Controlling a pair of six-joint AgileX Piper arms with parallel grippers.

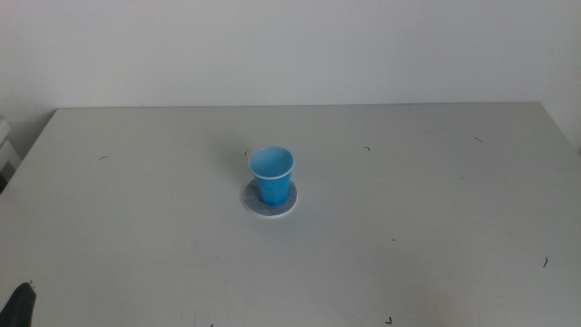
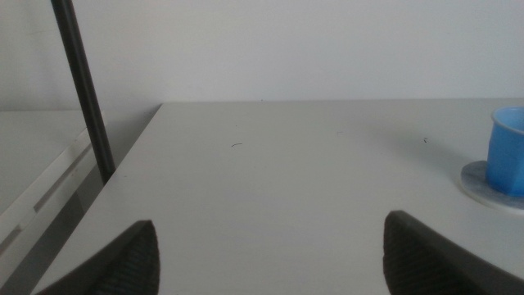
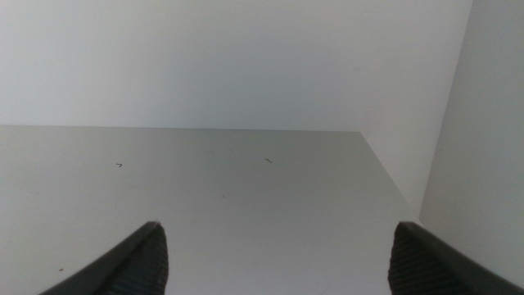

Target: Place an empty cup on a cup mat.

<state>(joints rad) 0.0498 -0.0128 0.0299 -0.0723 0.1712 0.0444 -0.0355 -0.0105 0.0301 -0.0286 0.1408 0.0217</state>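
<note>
The bright blue cup (image 1: 271, 174) stands upright on the round grey cup mat (image 1: 270, 200) near the middle of the table. Both also show at the edge of the left wrist view, the cup (image 2: 508, 151) on the mat (image 2: 483, 182). My left gripper (image 2: 270, 258) is open and empty, low at the table's near left corner, where only a dark tip (image 1: 20, 304) shows in the middle view. My right gripper (image 3: 274, 258) is open and empty; it is out of the middle view, and neither cup nor mat shows in its wrist view.
The grey table (image 1: 408, 236) has small dark specks. A dark thin pole (image 2: 82, 90) stands beside the table's left edge. A white wall runs behind the table, and another wall (image 3: 483, 164) stands past the table's right edge.
</note>
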